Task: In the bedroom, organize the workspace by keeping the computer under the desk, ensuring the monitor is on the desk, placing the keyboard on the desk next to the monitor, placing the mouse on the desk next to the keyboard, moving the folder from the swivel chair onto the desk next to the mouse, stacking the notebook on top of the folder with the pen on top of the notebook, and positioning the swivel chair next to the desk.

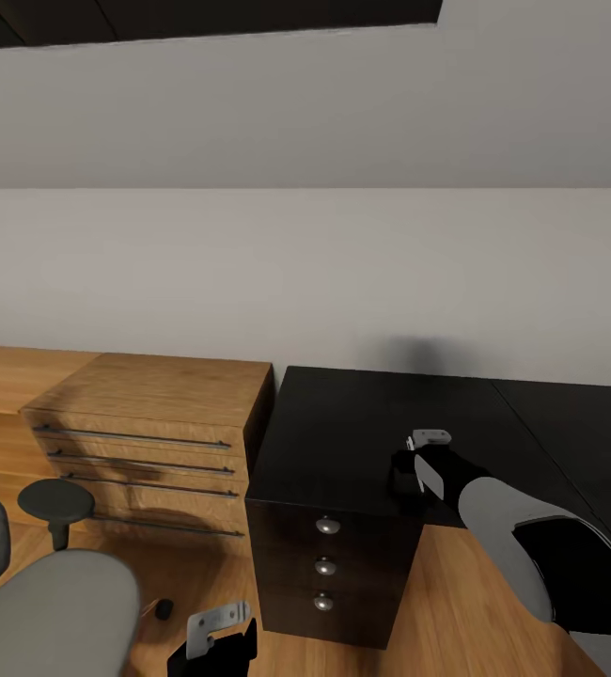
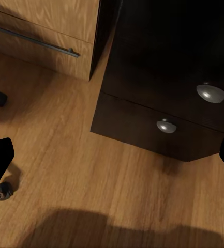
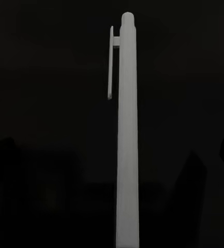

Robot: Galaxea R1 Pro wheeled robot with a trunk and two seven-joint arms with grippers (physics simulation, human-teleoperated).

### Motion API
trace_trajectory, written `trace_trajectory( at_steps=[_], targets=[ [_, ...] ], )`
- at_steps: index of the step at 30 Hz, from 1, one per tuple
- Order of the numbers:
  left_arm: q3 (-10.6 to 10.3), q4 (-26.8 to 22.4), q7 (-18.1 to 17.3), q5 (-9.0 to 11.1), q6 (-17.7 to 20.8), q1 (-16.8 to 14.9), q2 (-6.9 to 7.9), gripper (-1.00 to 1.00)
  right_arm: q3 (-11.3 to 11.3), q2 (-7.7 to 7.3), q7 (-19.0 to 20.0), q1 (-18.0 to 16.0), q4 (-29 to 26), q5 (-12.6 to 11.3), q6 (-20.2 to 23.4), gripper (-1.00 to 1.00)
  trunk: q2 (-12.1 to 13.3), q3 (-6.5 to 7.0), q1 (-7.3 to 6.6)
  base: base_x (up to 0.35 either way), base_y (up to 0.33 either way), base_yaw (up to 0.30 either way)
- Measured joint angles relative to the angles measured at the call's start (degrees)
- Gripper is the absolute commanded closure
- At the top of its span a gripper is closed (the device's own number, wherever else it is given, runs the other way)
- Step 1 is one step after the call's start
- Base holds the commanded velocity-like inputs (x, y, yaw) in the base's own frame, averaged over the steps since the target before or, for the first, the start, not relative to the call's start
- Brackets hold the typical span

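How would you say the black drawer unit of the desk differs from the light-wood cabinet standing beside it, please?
The black drawer unit is near-black with round silver knobs, while the light-wood cabinet is honey-coloured with long thin bar handles. The drawer unit is narrow and sits under the desk top; the cabinet is wider and free-standing. Both stand on the wood floor, side by side against the same wall.

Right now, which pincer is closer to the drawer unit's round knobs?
Left. The left pincer hangs low beside the drawer unit, near the knobs; the right pincer is above, over the desk top.
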Motion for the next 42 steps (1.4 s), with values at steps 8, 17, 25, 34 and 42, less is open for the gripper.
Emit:
trace_trajectory(
  at_steps=[8,17,25,34,42],
  targets=[
    [-0.01,0.0,0.0,0.0,0.0,0.0,0.0,-1.0,-0.13,0.0,0.04,0.01,0.04,-0.23,-0.09,1.0,0.0,0.0,0.0,0.0,0.0,0.0],
    [-0.01,0.0,0.0,0.0,0.0,0.0,0.0,-1.0,-0.13,0.0,0.06,0.0,0.05,-0.22,-0.1,1.0,0.0,0.0,0.0,0.0,0.0,0.0],
    [-0.01,0.0,-0.01,0.0,0.0,0.0,0.0,-1.0,-0.02,0.05,0.14,0.0,0.12,-0.43,-0.24,1.0,0.0,0.0,0.0,0.0,0.0,0.0],
    [-0.08,0.0,-0.01,0.0,0.0,0.0,0.0,-1.0,-0.11,0.05,0.17,0.0,-0.15,-0.51,0.47,1.0,0.01,0.0,0.0,0.0,0.0,0.0],
    [-0.1,0.0,-0.01,0.0,0.0,0.0,0.0,-1.0,-0.11,0.09,0.22,0.01,-1.15,-4.63,3.38,1.0,0.01,0.0,0.01,0.0,0.0,0.0]
  ],
)
